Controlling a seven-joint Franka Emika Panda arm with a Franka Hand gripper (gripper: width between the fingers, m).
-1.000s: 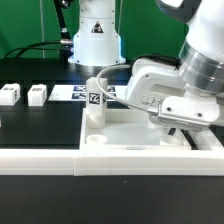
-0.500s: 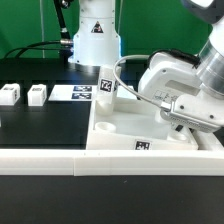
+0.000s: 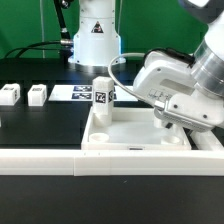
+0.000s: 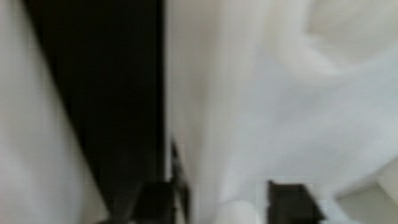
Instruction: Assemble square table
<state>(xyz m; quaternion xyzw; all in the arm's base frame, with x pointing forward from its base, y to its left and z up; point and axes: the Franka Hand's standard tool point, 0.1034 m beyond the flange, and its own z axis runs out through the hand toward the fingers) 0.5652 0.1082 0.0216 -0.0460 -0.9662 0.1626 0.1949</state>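
The big white arm (image 3: 190,80) leans in from the exterior view's right, wrist bent low over the square table (image 3: 135,128). That slab lies underside up on the black table (image 3: 40,125), just behind the long white rail (image 3: 40,160). The gripper (image 3: 165,118) reaches down into the slab. In the wrist view white plastic fills the gap between the dark fingertips (image 4: 288,200), a leg at the slab's corner, which they are opening to release. One tagged leg (image 3: 101,98) stands upright at the slab's corner on the exterior view's left. Two small leg blocks (image 3: 10,95) (image 3: 37,94) sit well apart from it, with the marker board (image 3: 72,93) between.
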